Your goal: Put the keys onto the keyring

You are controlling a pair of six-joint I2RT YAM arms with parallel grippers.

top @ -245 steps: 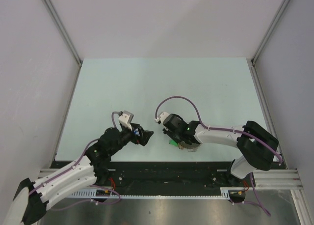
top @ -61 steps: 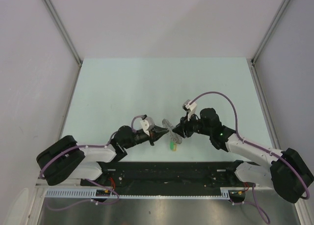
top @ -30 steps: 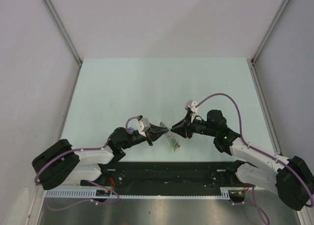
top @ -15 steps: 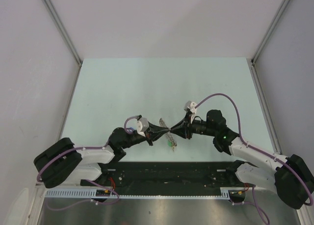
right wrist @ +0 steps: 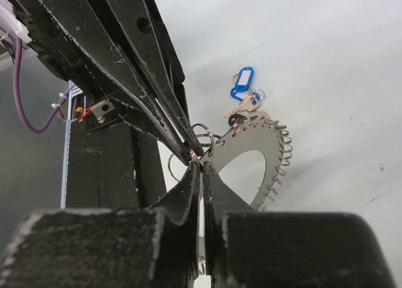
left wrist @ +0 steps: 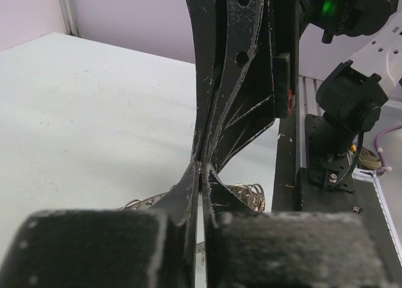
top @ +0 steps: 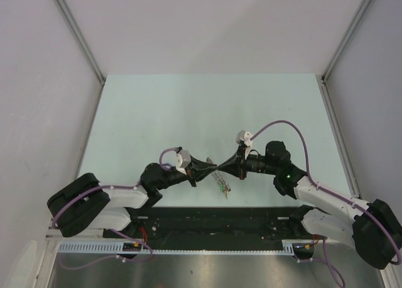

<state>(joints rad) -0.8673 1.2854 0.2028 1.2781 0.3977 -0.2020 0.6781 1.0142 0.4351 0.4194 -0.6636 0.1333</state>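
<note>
Right wrist view: right tool [right wrist: 200, 166] and left tool [right wrist: 187, 151] tip to tip, both pressed together, pinching keyring [right wrist: 254, 137] by small wire loops [right wrist: 204, 137] at its edge; blue-tagged keys [right wrist: 242, 91] just beside its far rim

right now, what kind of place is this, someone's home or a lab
Most likely a robotics lab test cell: a pale green tabletop boxed in by plain white wall panels on metal posts, with two white-and-black robot arms bolted to a black base rail.
</note>
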